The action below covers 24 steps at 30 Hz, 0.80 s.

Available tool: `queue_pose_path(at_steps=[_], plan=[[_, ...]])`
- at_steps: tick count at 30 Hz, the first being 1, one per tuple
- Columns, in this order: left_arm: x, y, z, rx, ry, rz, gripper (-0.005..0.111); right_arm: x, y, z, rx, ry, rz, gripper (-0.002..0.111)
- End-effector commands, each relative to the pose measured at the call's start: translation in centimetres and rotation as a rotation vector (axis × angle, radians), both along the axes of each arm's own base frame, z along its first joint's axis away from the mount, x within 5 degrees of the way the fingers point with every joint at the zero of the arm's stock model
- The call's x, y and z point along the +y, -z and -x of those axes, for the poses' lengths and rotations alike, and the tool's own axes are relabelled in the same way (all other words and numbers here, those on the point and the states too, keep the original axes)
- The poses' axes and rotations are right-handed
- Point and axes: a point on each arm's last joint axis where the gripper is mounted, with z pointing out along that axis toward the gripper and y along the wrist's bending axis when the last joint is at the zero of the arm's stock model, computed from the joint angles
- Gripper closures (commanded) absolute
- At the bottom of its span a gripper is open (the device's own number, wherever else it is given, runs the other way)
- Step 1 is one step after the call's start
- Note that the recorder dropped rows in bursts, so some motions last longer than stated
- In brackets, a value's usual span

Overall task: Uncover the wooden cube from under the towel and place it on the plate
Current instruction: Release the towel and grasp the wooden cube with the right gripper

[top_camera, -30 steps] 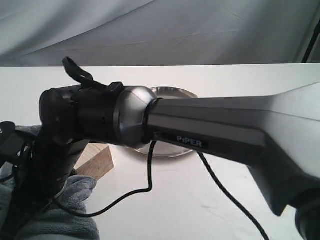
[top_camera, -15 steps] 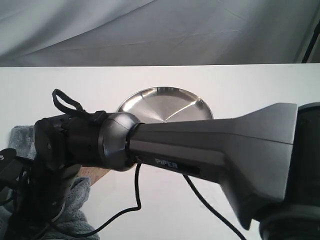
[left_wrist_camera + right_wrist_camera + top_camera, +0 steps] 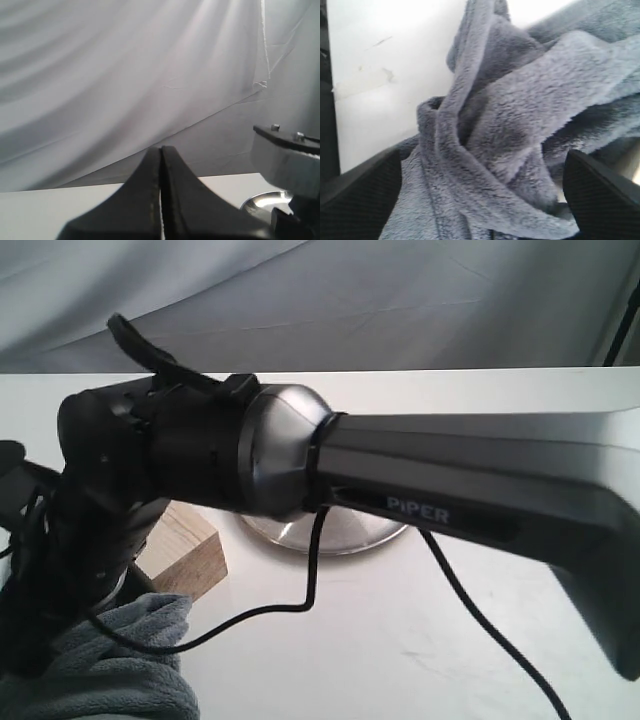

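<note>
The wooden cube (image 3: 187, 548) lies bare on the white table, left of the plate (image 3: 335, 536), whose steel rim shows only below my right arm. The grey towel (image 3: 125, 665) is bunched in front of the cube at the lower left. My right arm reaches across to the left, and its wrist (image 3: 150, 465) hides the gripper in the exterior view. In the right wrist view my right gripper (image 3: 481, 162) is open, its fingers wide apart either side of a raised fold of towel (image 3: 520, 120). My left gripper (image 3: 161, 150) is shut and empty, pointing at the backdrop, with the plate (image 3: 261, 202) beside it.
The right arm's long grey link (image 3: 470, 490) crosses the whole scene above the table. A black cable (image 3: 300, 605) hangs from it onto the table (image 3: 420, 640). A grey cloth backdrop (image 3: 330, 300) stands behind the table's far edge.
The right arm's wrist dipped low half a second ago and has risen again. It now covers most of the plate, and more of the cube shows beneath it.
</note>
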Motion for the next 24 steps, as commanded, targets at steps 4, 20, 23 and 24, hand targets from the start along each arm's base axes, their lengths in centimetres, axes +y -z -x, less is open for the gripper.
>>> queue_pose_path(at_steps=[4,20,23,24], plan=[[0.0,0.0,0.0,-0.007,0.001,0.006,0.107,-2.4,-2.0,-4.0,-0.153,0.204,0.021,0.019],[0.0,0.0,0.0,-0.007,0.001,0.006,0.107,-3.8,2.3,-7.2,-0.078,0.388,0.122,0.009],[0.0,0.0,0.0,-0.007,0.001,0.006,0.107,-3.5,2.5,-7.3,-0.065,0.394,0.101,0.009],[0.0,0.0,0.0,-0.007,0.001,0.006,0.107,-3.4,2.6,-7.3,-0.069,0.395,0.093,0.009]])
